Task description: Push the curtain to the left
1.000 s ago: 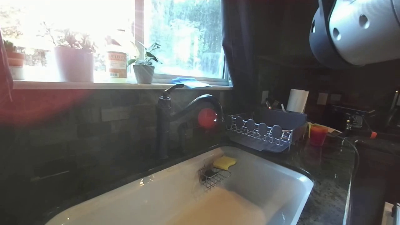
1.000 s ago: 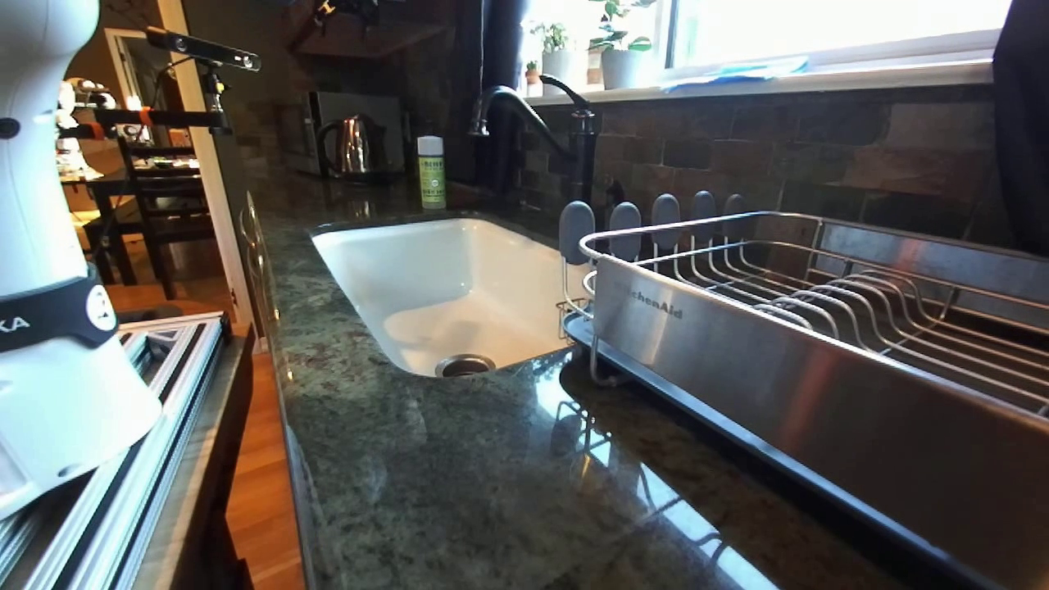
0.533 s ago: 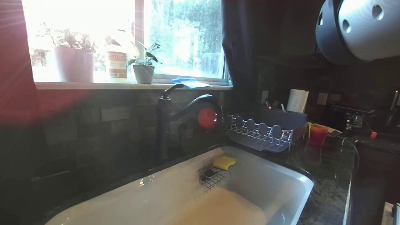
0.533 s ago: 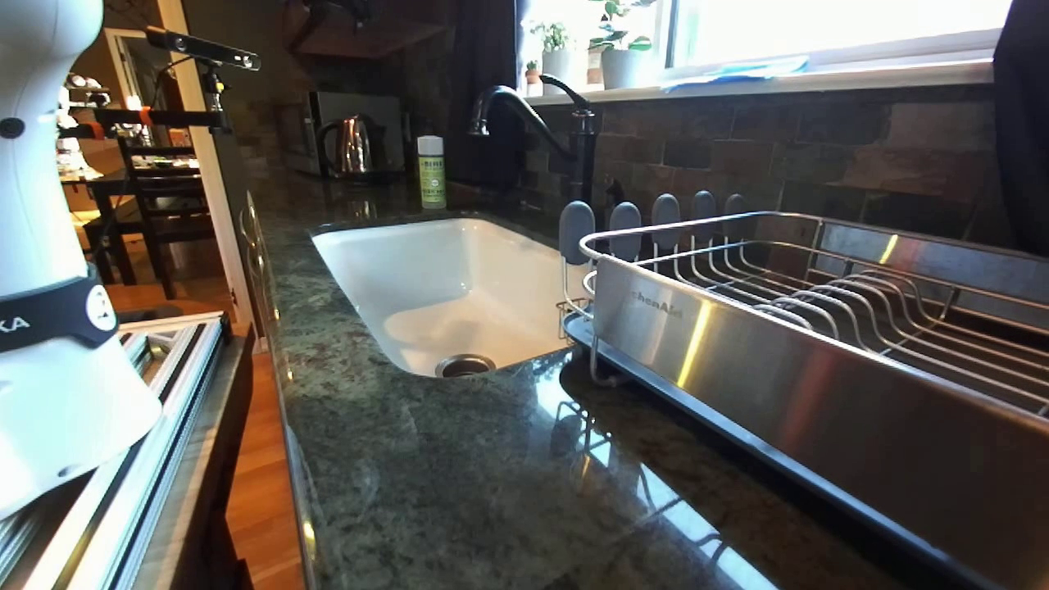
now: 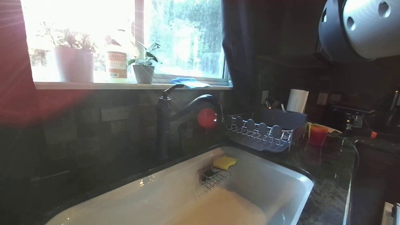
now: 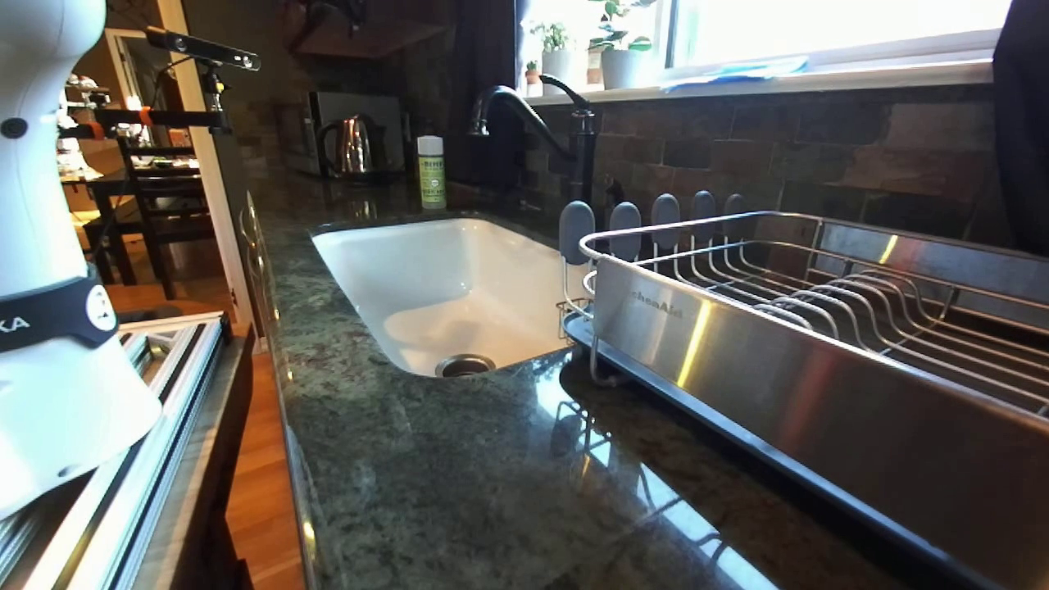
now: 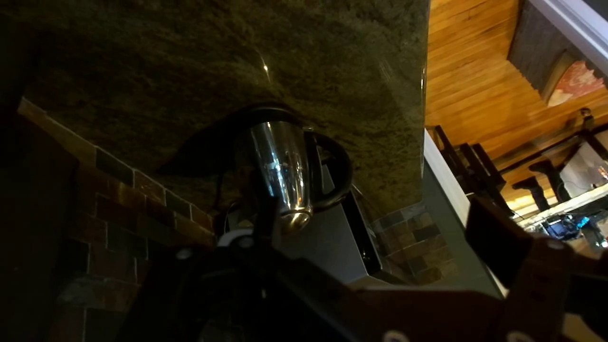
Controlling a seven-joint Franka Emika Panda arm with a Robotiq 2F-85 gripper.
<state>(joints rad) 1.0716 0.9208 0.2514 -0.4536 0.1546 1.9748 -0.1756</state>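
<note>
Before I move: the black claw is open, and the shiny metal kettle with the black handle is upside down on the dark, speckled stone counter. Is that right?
Not quite: the kettle stands upright, as an exterior view shows; the wrist view merely shows it inverted. The claw is open, and the kettle is on the counter, as you said.

The curtain point(image 6: 487, 49) apparently hangs on both sides of the window point(image 6: 807, 33).

The robot's white arm point(image 6: 45, 205) stands upright at the left edge of an exterior view. In the wrist view, the gripper point(image 7: 377, 221) holds its dark fingers point(image 7: 496, 232) wide apart.
</note>
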